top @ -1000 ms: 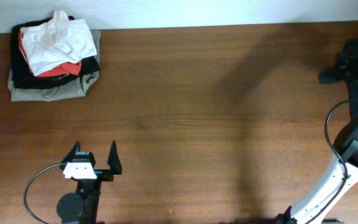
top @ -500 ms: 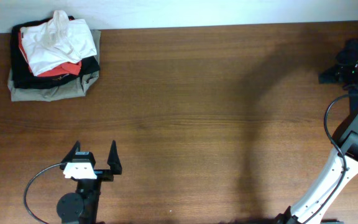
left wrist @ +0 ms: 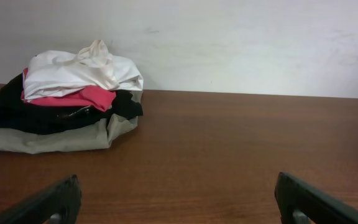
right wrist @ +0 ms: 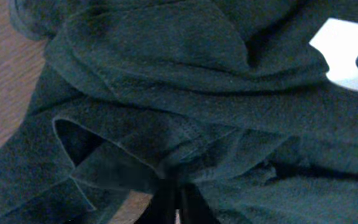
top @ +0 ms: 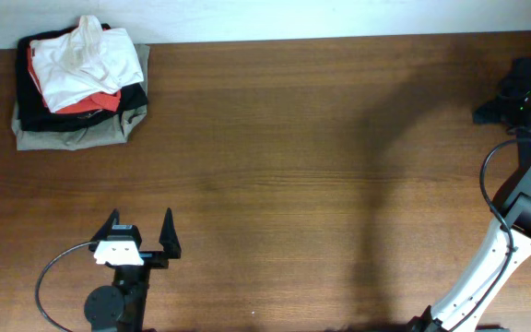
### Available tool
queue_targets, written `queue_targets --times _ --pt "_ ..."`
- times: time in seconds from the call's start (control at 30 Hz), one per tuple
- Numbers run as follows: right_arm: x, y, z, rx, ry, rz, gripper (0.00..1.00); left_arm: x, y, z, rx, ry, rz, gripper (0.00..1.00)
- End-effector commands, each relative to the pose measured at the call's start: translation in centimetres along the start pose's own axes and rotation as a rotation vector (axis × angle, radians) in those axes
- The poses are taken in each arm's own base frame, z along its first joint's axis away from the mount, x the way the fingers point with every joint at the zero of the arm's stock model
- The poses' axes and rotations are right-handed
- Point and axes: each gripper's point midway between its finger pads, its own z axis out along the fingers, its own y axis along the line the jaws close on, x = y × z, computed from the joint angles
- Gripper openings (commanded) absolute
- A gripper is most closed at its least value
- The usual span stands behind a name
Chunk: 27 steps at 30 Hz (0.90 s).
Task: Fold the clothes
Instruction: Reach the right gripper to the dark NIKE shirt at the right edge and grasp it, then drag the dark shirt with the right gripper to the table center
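Observation:
The clothes are a dark charcoal T-shirt (right wrist: pixel 166 74) with a white printed letter (right wrist: pixel 347 56), and it fills the right wrist view in crumpled folds. My right gripper (right wrist: pixel 176 202) is shut on a bunched fold of this shirt near a hem. From overhead, the T-shirt (top: pixel 491 111) is a dark heap at the table's far right edge, with my right gripper (top: pixel 528 92) on it. My left gripper (top: pixel 139 232) stands open over bare wood at the front left, nothing between its fingers (left wrist: pixel 55 199).
A folded pile sits at the back left corner by the wall: a white cloth (top: pixel 86 60) on top, red (top: pixel 90 103) and black layers beneath, and a khaki-grey garment (top: pixel 72 136) at the bottom. The brown wooden table (top: pixel 293 184) stretches between the two arms.
My right gripper has closed from open onto the dark T-shirt fabric, and its arm has shifted slightly at the right edge. The left arm has stayed still.

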Motion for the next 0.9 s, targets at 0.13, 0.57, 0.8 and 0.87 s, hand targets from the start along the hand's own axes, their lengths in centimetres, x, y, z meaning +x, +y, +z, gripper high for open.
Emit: queue_targets --times 0.13,0.57,0.8,0.87 --pt "-0.2 0.1 -0.5 0.006 0.008 0.021 0.04 0.2 0.0 0.0 0.003 0.003 0.019 0.99" --pt "-4.4 15.7 -14.3 -0.343 -0.148 -0.162 0.04 0.2 0.0 0.0 0.003 0.003 0.019 0.99" --pt "5.9 38.0 -23.8 -0.743 -0.053 -0.43 0.04 0.2 0.0 0.0 0.003 0.003 0.019 0.99" --pt "10.2 43.1 -27.0 -0.818 -0.021 -0.496 0.04 0.2 0.0 0.0 0.003 0.003 0.019 0.99"
